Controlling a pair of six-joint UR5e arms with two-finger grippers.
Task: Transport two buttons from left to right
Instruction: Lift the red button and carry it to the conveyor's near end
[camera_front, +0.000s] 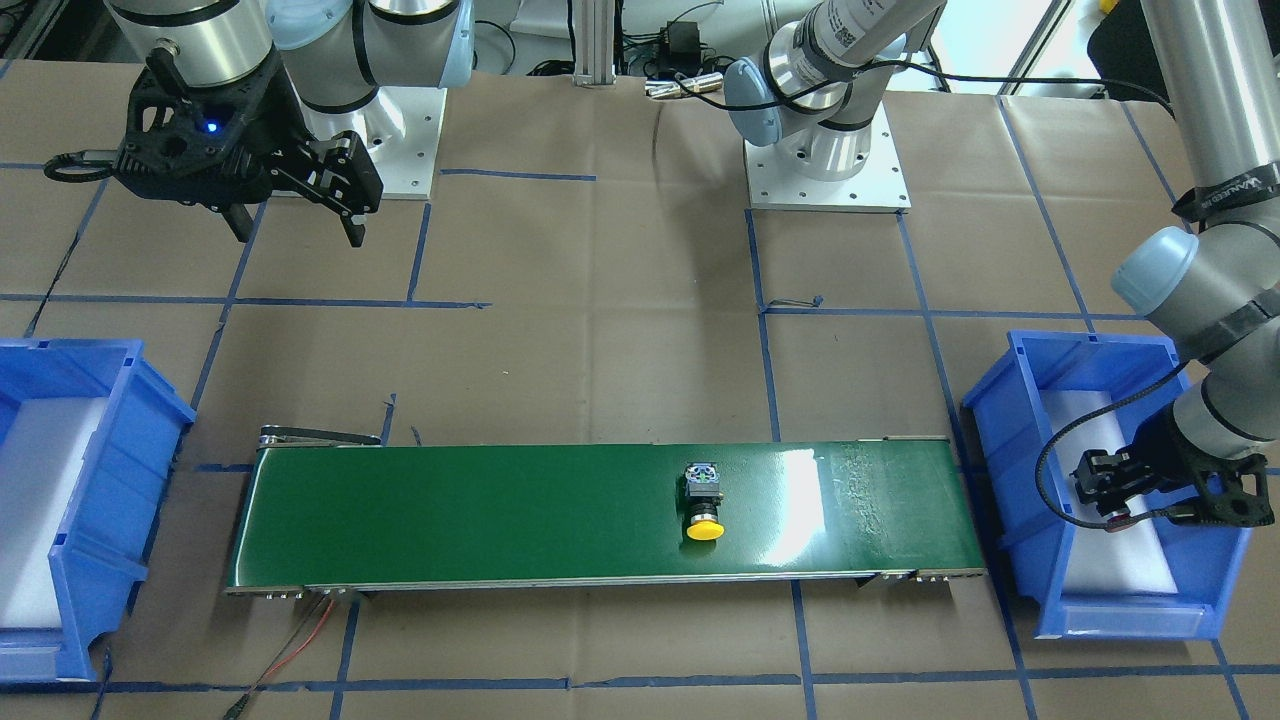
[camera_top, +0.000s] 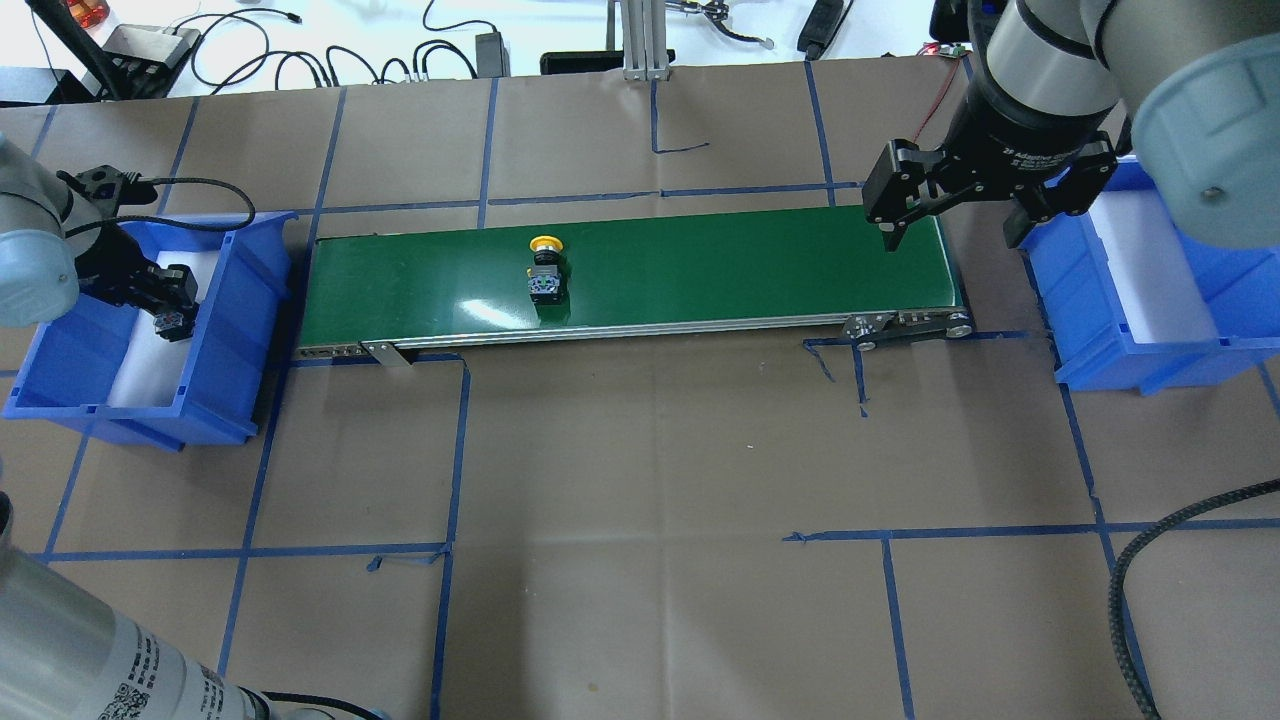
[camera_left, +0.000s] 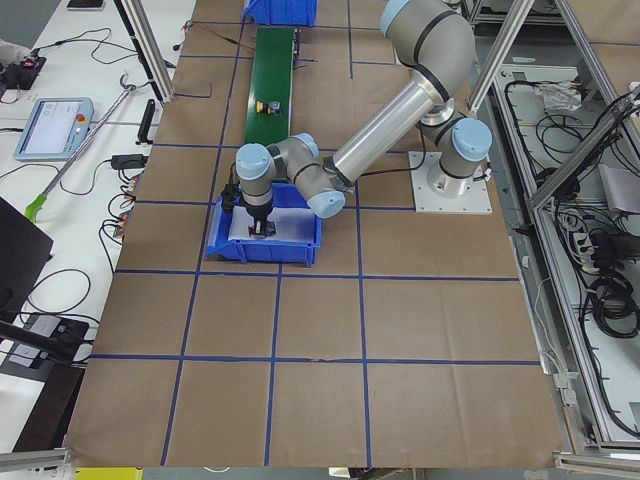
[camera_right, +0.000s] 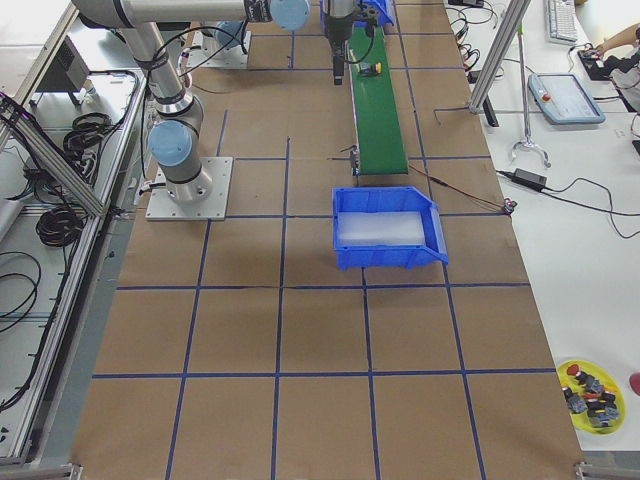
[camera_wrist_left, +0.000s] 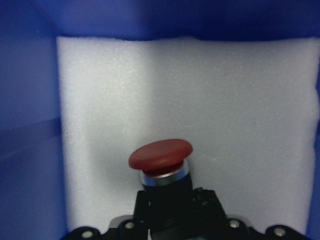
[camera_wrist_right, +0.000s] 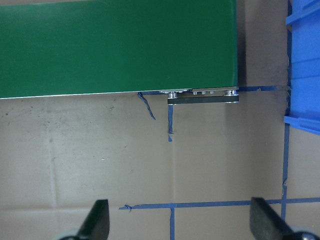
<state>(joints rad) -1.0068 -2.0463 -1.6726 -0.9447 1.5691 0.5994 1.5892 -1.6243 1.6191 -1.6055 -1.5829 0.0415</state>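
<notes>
The yellow button (camera_front: 705, 505) lies on its side on the green conveyor belt (camera_front: 450, 510), toward the belt's left half in the overhead view (camera_top: 545, 270). My left gripper (camera_top: 172, 312) is down inside the left blue bin (camera_top: 235, 330), shut on the red button (camera_wrist_left: 161, 154), over the bin's white foam. I cannot tell whether the red button touches the foam. My right gripper (camera_top: 950, 215) is open and empty. It hangs above the table beside the belt's right end, well away from the yellow button; its fingers (camera_wrist_right: 99, 220) stand wide apart in the right wrist view.
The right blue bin (camera_top: 1130, 350), lined with white foam, stands just past the belt's right end. The belt's roller bracket (camera_top: 905, 325) sticks out at its near right corner. Brown paper with blue tape lines covers the table (camera_top: 650, 480).
</notes>
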